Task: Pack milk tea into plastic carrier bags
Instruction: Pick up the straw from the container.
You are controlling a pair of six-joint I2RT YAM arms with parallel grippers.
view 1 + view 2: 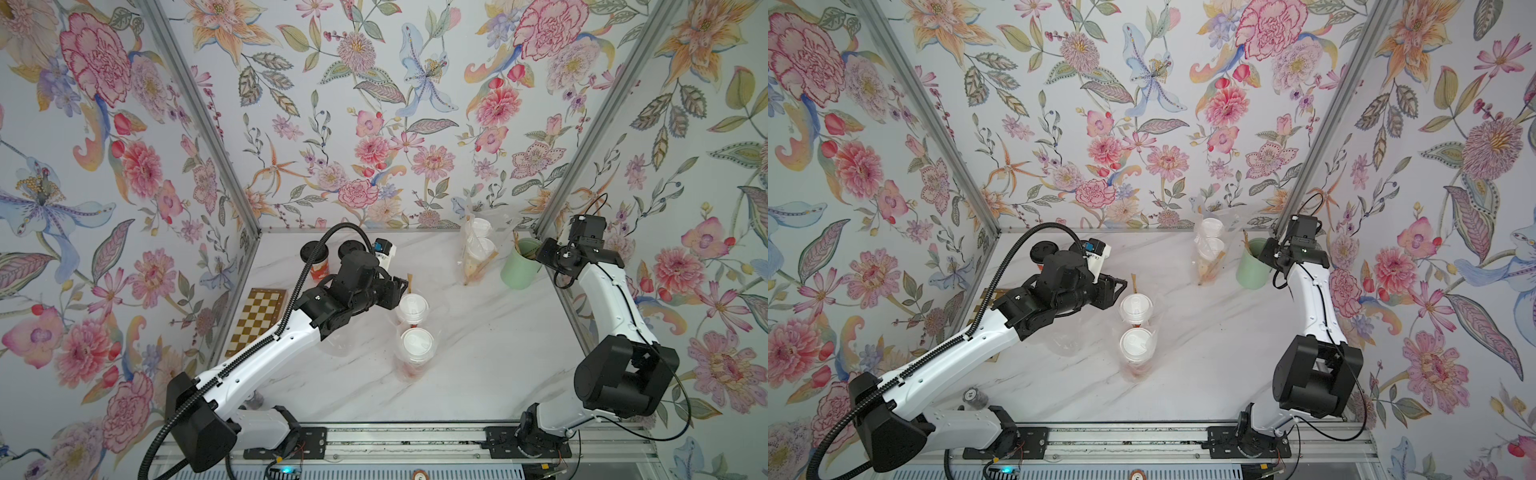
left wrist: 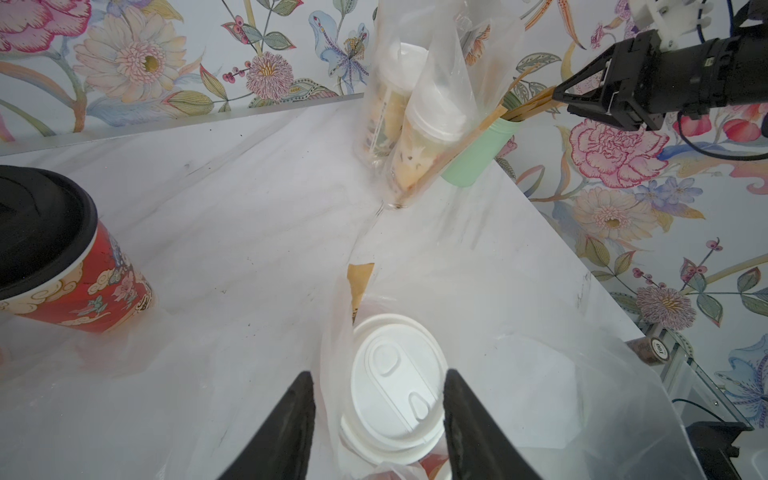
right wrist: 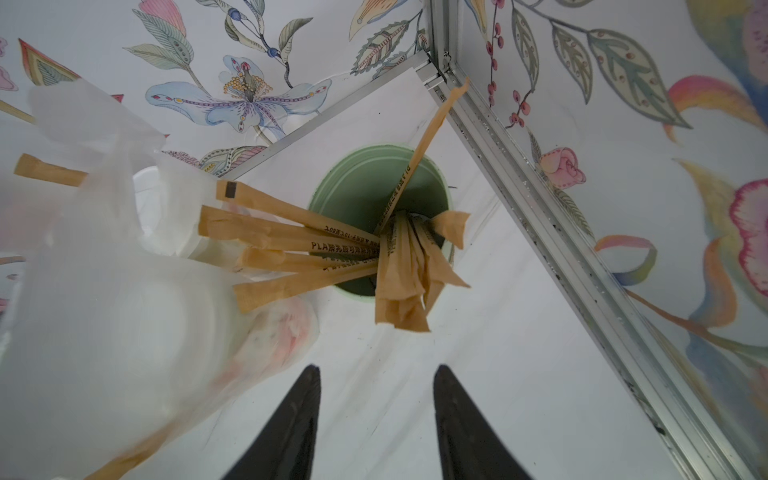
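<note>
Two white-lidded milk tea cups [image 1: 411, 309] [image 1: 417, 343] stand in a clear plastic carrier bag [image 1: 437, 328] mid-table, with a brown straw [image 2: 360, 282] beside them. My left gripper [image 2: 378, 374] hangs just above the farther cup's lid [image 2: 395, 386], jaws apart on either side of it, clamping nothing. Another bag [image 1: 478, 253] with two white-lidded cups stands at the back. Two black-lidded red cups [image 1: 316, 253] [image 2: 62, 257] stand back left, partly behind my left arm. A flat bag [image 1: 1063, 345] lies under that arm. My right gripper [image 3: 376, 370] is open and empty beside the back bag.
A mint-green cup [image 1: 519, 268] of paper-wrapped straws [image 3: 291, 241] stands at the back right corner, just under my right gripper. A chessboard [image 1: 257, 318] lies against the left wall. A small brown roll [image 1: 974, 397] sits near the front rail. Floral walls close three sides.
</note>
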